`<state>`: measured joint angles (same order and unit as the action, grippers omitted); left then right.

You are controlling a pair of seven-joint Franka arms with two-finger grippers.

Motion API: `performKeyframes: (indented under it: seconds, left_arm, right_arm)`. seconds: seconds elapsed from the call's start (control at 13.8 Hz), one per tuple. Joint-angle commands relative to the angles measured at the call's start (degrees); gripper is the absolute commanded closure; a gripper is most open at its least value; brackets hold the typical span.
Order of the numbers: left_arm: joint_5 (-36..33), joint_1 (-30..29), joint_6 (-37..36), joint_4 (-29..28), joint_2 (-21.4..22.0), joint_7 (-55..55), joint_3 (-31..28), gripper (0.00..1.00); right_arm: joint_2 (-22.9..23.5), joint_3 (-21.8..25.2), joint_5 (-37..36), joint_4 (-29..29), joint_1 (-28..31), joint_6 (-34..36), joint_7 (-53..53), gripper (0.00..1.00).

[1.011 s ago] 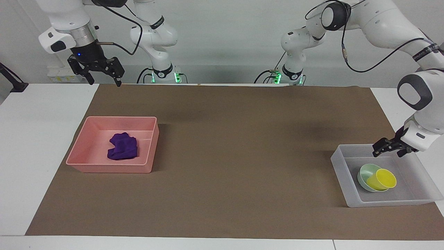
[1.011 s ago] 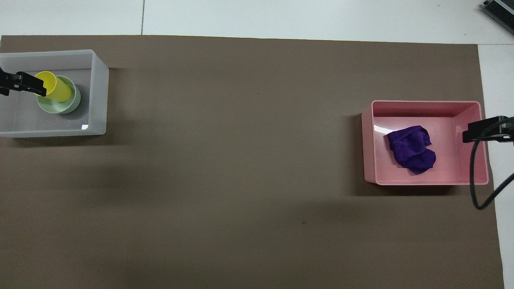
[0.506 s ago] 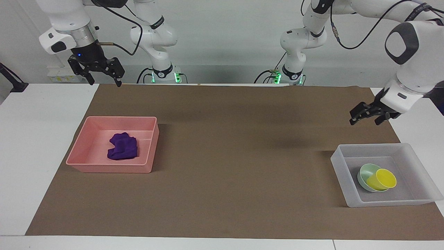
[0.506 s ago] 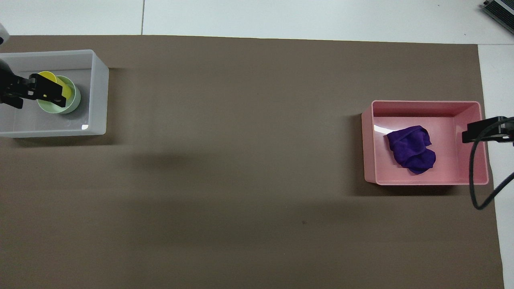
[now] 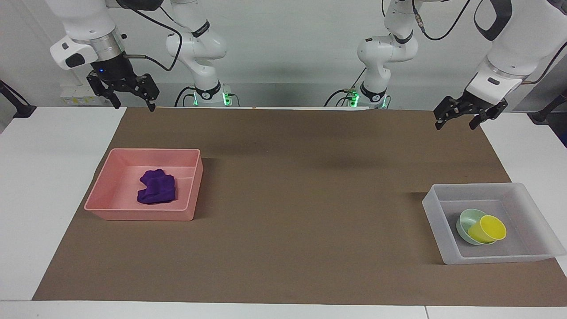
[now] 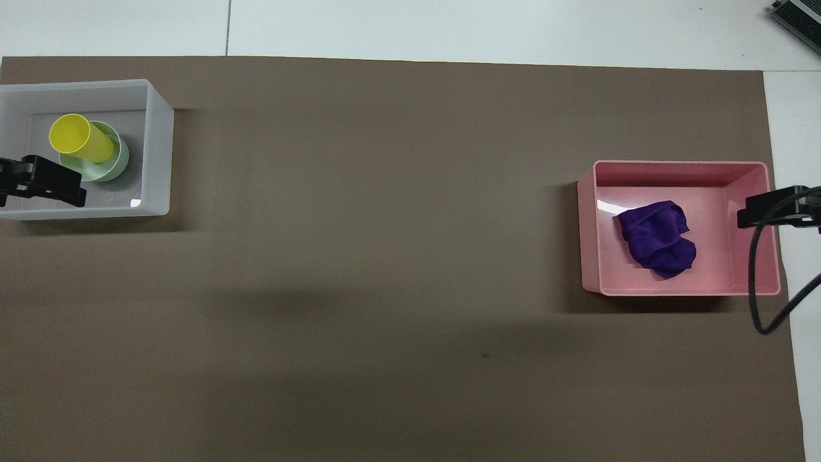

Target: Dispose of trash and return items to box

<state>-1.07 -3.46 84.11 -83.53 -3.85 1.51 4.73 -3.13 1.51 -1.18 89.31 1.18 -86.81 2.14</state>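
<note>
Facing view: the deep-purple crumpled cloth wad [image 5: 156,188] lies on the floor of the pink opaque rectangular plastic tray [image 5: 106,189], toward the right arm's end of the bench. The small yellow tapered plastic cup [image 5: 487,229] leans tilted in the shallow pale mint-green round bowl [image 5: 465,221], both inside the translucent whitish rectangular plastic box [image 5: 436,212] at the left arm's end. Brown paper mat [image 5: 310,199] otherwise bare. Right gripper [image 5: 129,95] hangs raised over the mat's edge at the robots' end, fingers spread wide, holding nothing. Left gripper [image 5: 458,116] is up in the air over the mat's corner at its own end, clear of the box, fingers wide, nothing held.

Overhead view: cup [image 6: 80,137] rests in the bowl [image 6: 115,165], near one end of the box [image 6: 159,151]. Cloth wad [image 6: 657,239] sits mid-tray [image 6: 590,224]. Left gripper [image 6: 42,183] shows over the box's nearer wall; right gripper [image 6: 766,208] over the tray's end wall.

Judgement: trash binned, both items boxed; task looks complete, with only arm parking possibly left.
</note>
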Motion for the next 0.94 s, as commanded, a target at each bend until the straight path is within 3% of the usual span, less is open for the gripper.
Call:
performKeyframes:
  seconds: [0.0, 0.87]
  left_arm:
    - [-0.43, -2.42, 7.43, -12.93, 7.78, 1.21, -0.08, 0.0]
    - [0.01, 1.62, 3.79, -10.34, 7.27, 0.51, -1.22, 0.0]
  right_arm:
    - [-0.99, -0.81, 0.03, 1.75, 1.28, -1.69, -0.83, 0.0]
    - [-1.96, -0.72, 0.12, 3.77, 2.07, -1.78, -1.17, 0.0]
